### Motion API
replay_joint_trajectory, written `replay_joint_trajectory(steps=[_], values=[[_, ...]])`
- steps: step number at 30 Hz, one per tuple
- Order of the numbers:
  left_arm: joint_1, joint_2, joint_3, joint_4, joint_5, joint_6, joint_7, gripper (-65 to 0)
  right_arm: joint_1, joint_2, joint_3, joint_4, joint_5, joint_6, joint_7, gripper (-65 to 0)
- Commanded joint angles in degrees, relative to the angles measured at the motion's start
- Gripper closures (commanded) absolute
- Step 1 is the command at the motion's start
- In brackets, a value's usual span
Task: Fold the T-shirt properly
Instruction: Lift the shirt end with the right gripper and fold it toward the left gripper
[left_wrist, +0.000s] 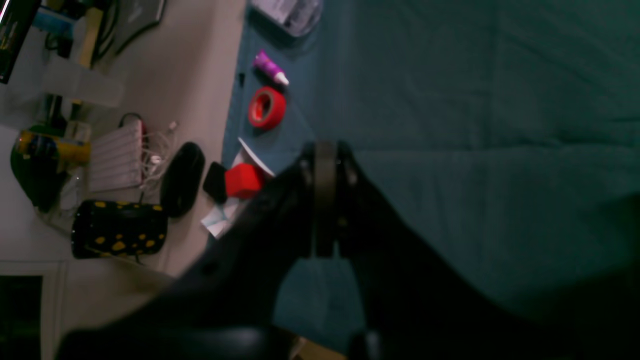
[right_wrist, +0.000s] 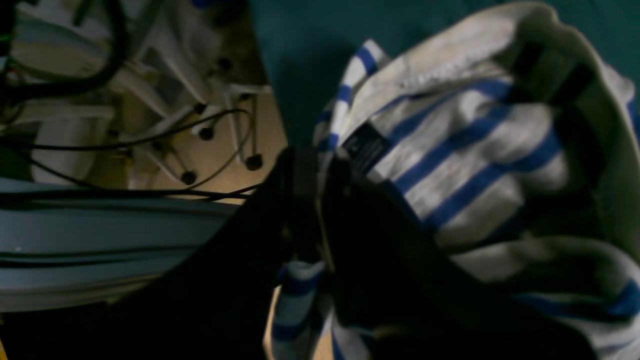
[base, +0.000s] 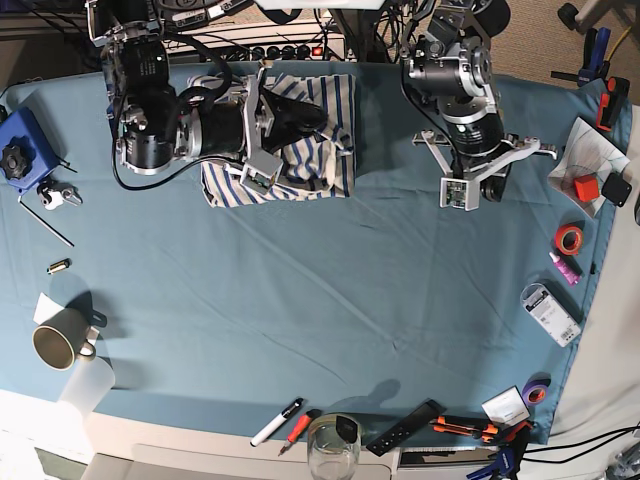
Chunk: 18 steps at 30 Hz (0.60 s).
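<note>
Table (base: 300, 330): covered by a teal cloth, with a broad bare stretch across its middle.
T-shirt (base: 320, 150): bunched at the far edge, left of centre in the base view; stripes and dark neck label (right_wrist: 366, 146) face the right wrist camera.
Right arm: reaches high over the shirt; right gripper (right_wrist: 314, 165) has its jaws closed on a fold of the T-shirt.
Left arm: stands upright over bare cloth, well apart from the shirt; left gripper (left_wrist: 326, 155) jaws closed, holding nothing.
Edges: red tape roll (base: 570, 238) and purple tube (base: 565, 266) near the right edge; mug (base: 58, 345) front left; markers (base: 285, 423) and glass (base: 333, 450) along the front.
</note>
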Motion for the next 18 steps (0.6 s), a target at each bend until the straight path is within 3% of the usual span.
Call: replay_joint_trajectory(steps=[1,5,9,13,18], values=[[-0.2,0.0,-0.1,1.1,1.3,0.4,-0.9,0.0,0.7,0.4,0.3,1.0,1.2,0.1,1.3,0.0],[-0.2,0.0,-0.1,1.1,1.3,0.4,-0.9,0.0,0.7,0.4,0.3,1.0,1.2,0.1,1.3,-2.5],[-0.2,0.0,-0.1,1.1,1.3,0.4,-0.9,0.0,0.7,0.4,0.3,1.0,1.2,0.1,1.3,-20.2],[-0.2,0.0,-0.1,1.1,1.3,0.4,-0.9,0.0,1.7,0.3,0.4,1.0,4.3,0.1,1.3,-20.6],[-0.2,0.0,-0.1,1.1,1.3,0.4,-0.9,0.0,4.7,-2.9,1.7,1.0,7.1,0.1,1.3,-20.6]])
